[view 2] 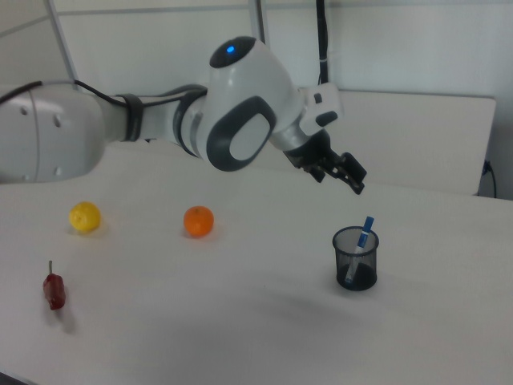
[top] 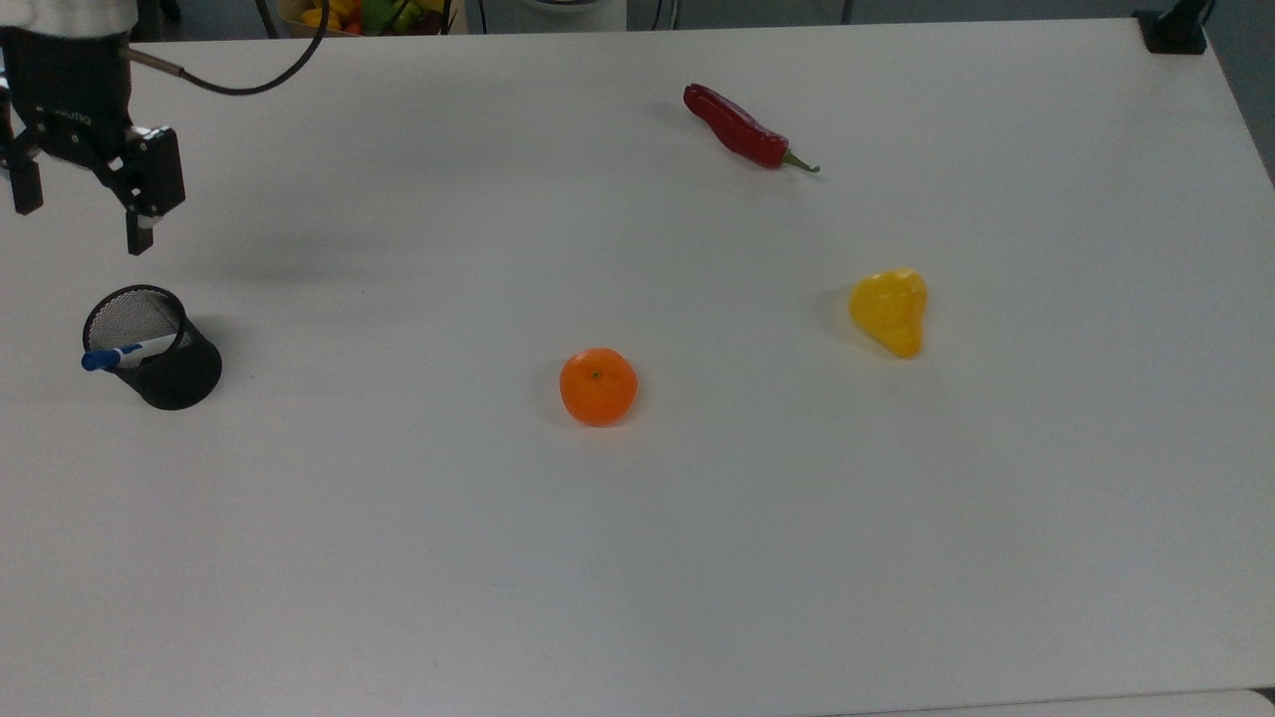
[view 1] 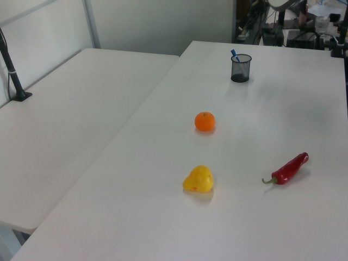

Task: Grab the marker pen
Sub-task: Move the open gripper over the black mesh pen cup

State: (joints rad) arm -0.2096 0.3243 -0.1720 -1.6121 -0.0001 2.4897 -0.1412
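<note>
The gripper (top: 82,217) hangs above the table with its 2 fingers spread wide apart and nothing between them, a stance that suits a slim target approached from above. In the top view it sits just above the black mesh pen cup (top: 164,358), and in the right view it hovers up and to the right view's left of the cup (view 2: 356,258), well clear of the rim.

The marker pen (top: 127,352) stands tilted inside that cup, its white barrel leaning on the rim and its blue cap poking out over the edge toward the top view's left. That lean is useful: the cap end (view 2: 368,224) rises free of the mesh, so it looks like the natural place to pinch without touching the cup wall.

Judging by the gap, the approach is underway and the grasp not yet begun.

Farther out lie 3 bystanders: an orange (top: 598,386), a yellow pepper (top: 890,311) and a red chilli (top: 739,128), all well apart from the cup on the white table (top: 697,558).
</note>
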